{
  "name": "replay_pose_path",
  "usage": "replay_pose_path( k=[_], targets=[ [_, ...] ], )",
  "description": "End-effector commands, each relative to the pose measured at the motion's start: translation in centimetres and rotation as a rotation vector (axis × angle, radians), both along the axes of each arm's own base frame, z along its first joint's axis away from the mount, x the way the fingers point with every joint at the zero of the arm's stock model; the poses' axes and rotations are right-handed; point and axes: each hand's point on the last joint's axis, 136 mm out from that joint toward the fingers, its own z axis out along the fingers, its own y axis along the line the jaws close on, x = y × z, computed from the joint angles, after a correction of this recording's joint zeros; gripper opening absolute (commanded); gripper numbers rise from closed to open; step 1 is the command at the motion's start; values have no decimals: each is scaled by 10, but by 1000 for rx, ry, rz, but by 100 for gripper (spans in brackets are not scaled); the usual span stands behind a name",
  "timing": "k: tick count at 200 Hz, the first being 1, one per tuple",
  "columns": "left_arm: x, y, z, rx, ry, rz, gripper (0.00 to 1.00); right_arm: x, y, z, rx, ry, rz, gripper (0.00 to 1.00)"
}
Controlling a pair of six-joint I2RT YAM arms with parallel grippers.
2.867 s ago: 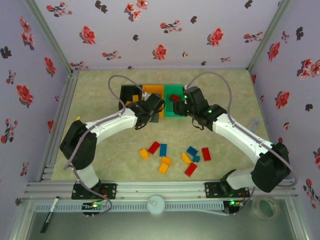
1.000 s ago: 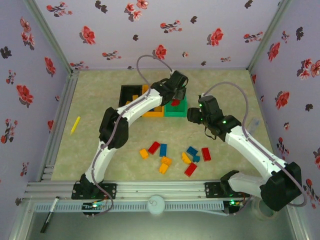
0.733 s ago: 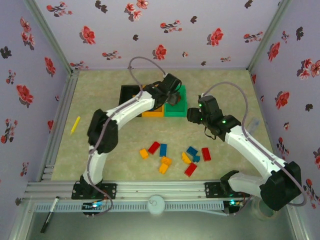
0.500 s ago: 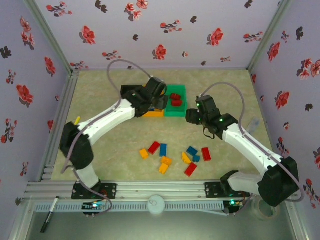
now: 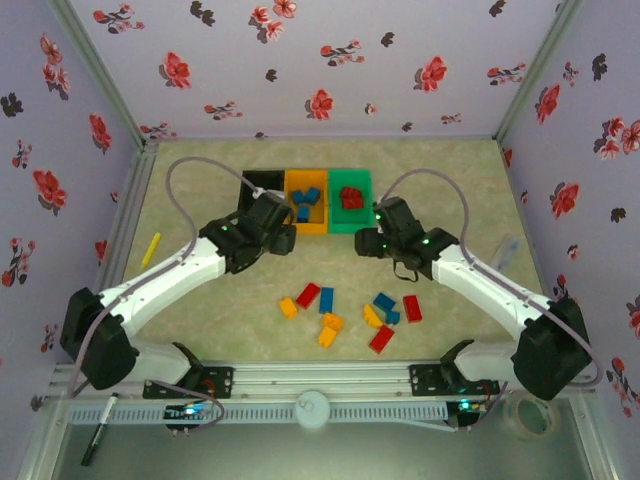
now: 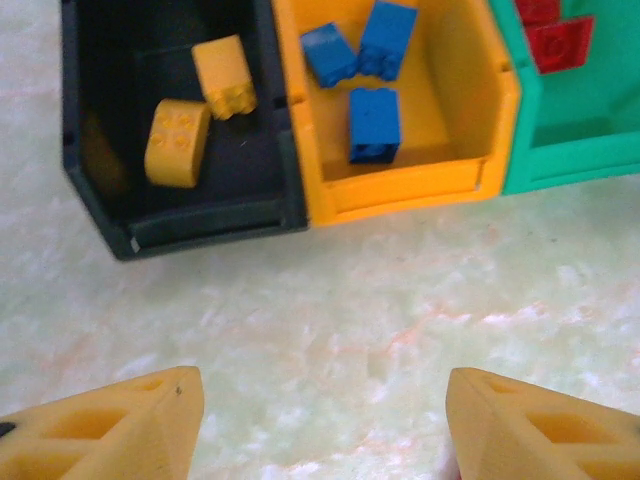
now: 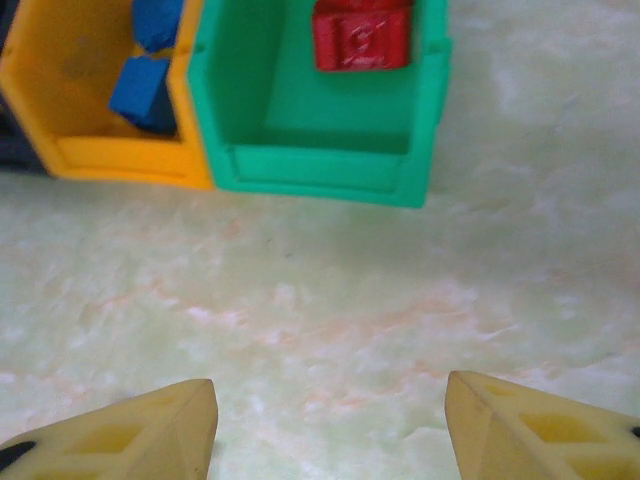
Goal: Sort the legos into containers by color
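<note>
**Fig.** Work table seen from my side, with every place given from the row of bins [image 5: 312, 228].

- **Nearest, well in front of the row:** loose bricks [image 5: 327, 300] in red, blue and yellow lie scattered on the table [image 5: 230, 320], apart from the bins.
- **Off to the left of the row:** a thin yellow stick [image 5: 151, 249] lies on its own.
- **Just in front of the row, left half:** my left claw [image 6: 320, 410] hovers before the black bin [image 6: 215, 225] and the orange bin [image 6: 400, 190]. Its fingers [image 6: 120, 420] are spread wide over bare table and hold nothing.
- **Just in front of the row, right end:** my right claw [image 7: 330, 410] hangs before the green bin [image 7: 320, 170]. It is also spread wide and empty.
- **Inside the row:**
  - The black bin holds two yellow bricks [image 6: 180, 140].
  - The orange bin holds three blue bricks [image 6: 375, 125].
  - The green bin holds red bricks [image 7: 360, 38], which lie toward its far wall.
</note>
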Motion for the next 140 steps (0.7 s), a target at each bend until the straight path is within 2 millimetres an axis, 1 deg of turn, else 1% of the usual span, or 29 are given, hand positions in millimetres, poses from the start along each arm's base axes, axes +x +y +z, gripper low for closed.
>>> replay_pose_path(
  k=[1, 39, 63, 107, 140],
  targets=[
    [-1, 19, 1, -15, -11, 76, 65, -21, 20, -23, 32, 83, 12, 62],
    [-2, 25, 3, -18, -16, 86, 65, -56, 54, -60, 25, 160, 35, 61],
    [-2, 27, 5, -19, -17, 90, 65, -72, 70, -77, 10, 190, 51, 61],
    [-4, 29, 3, -20, -13, 98, 64, -88, 88, -92, -6, 222, 77, 60],
    [-5, 30, 4, -22, -14, 97, 64, -96, 96, -101, -37, 238, 87, 60]
  ],
)
